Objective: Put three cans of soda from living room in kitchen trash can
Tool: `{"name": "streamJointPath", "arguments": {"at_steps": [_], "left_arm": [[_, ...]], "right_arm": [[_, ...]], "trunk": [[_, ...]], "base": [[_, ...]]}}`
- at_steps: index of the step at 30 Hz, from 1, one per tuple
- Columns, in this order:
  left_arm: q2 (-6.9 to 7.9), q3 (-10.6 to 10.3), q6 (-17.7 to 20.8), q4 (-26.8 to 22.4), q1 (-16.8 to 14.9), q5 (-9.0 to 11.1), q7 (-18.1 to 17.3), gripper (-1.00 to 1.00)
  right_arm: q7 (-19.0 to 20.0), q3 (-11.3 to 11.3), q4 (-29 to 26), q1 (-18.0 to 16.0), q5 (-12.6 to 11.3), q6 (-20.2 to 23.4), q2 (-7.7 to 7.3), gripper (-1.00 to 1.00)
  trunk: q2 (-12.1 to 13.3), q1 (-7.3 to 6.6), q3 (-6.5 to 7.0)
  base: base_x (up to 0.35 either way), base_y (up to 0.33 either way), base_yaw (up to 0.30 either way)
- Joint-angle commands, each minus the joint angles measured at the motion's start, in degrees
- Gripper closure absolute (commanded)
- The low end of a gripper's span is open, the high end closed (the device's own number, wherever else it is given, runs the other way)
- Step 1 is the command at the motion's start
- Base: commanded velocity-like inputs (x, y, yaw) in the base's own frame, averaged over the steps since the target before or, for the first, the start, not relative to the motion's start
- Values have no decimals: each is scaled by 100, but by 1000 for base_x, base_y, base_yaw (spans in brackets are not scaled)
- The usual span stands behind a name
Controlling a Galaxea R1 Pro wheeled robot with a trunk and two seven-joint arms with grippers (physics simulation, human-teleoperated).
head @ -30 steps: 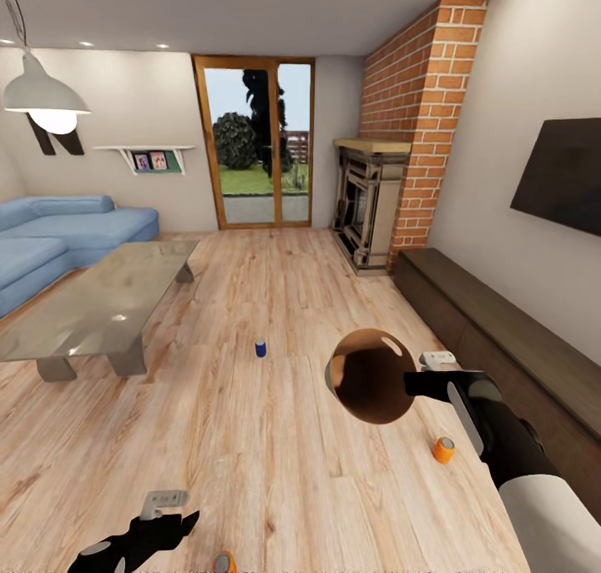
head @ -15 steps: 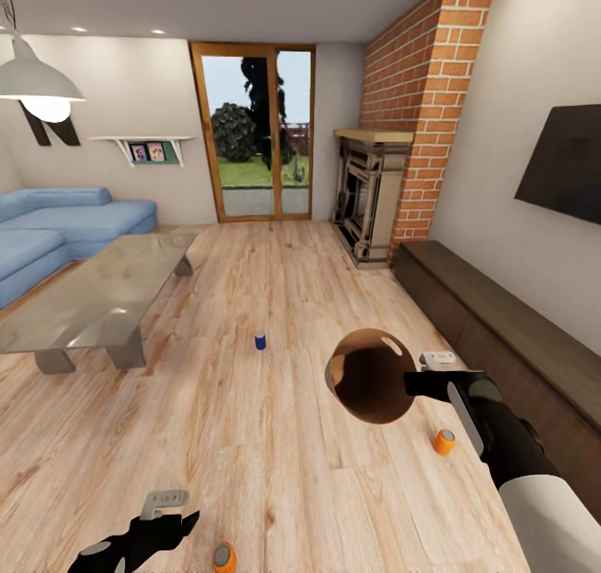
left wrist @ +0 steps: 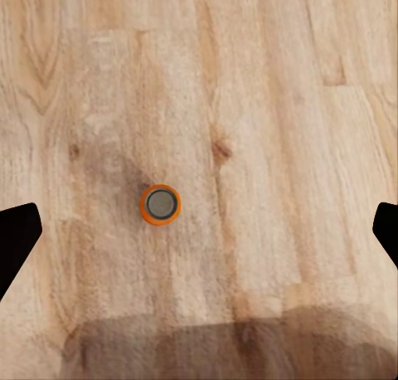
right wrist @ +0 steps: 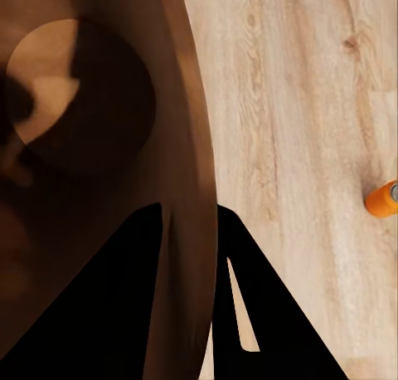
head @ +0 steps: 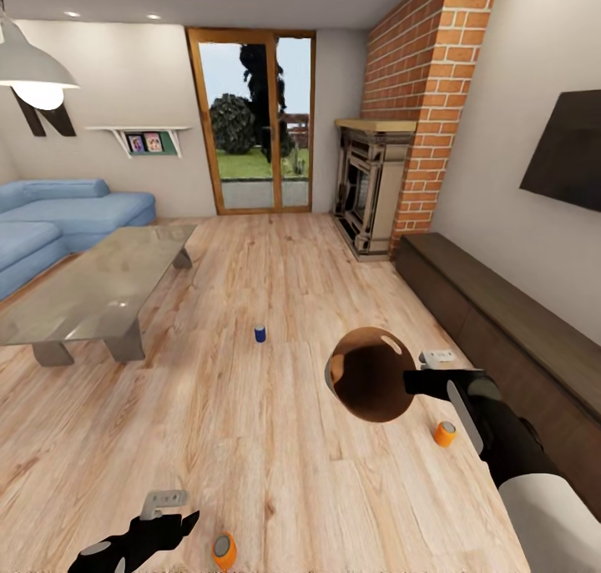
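Living room, wood-plank floor (head: 275, 439). Right claw (head: 411, 383) clamped on the rim of the small round grey bin with the coppery-brown inside (head: 370, 375), held off the floor and tipped so its mouth faces the head camera; in the right wrist view the dark fingers (right wrist: 186, 297) straddle the bin wall (right wrist: 186, 148), one inside, one outside. Left claw (head: 165, 500) low at the near left, empty; in the left wrist view two dark finger tips sit at opposite edges, so spread wide.

Three cans, all on the floor and well apart. Near orange drink can with silver top (head: 222, 550) just beside the left claw, upright, seen end-on in the left wrist view (left wrist: 159, 204), roughly centred between the fingers. Second orange can (head: 445, 433) near the bin, on the right arm's side, also at the edge of the right wrist view (right wrist: 383, 199); probably upright, though small there. Small dark-blue can (head: 260, 334) farther out toward the glass coffee table (head: 92, 294).

Step in hand, by judgement: picking the near orange can with the left claw. Best done by descending straight, fingers kept wide until they bracket the can's body, closing mid-height, not on the rim. Bin best kept steady and turned mouth-up before any drop.
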Motion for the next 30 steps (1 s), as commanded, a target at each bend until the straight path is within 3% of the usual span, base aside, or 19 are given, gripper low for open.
{"name": "streamJointPath", "arguments": {"at_steps": [1,6,11,18,30], "left_arm": [[0,0,0,0,1,1,1,-100],[-1,0,0,0,-1,-5,8,-100],[-5,0,-1,0,1,-7,11,-100],[-8,-7,-3,0,-1,-8,5,-100],[-6,-9,-17,5,0,-8,9,-100]], "right_arm": [[27,3,-50,-11,-111,27,-2,100],[27,15,-590,-114,-109,526,-11,100],[25,21,-1480,-504,-101,1447,-13,100],[24,22,-1668,-860,-103,1469,-59,100],[25,24,-1693,-920,-110,1469,-72,100]], "trunk": [[-42,22,-27],[-243,132,-162],[-444,242,-297],[-724,396,-486],[-1206,659,-810]], "base": [[0,0,0],[0,0,0],[0,0,0],[0,0,0],[0,0,0]]}}
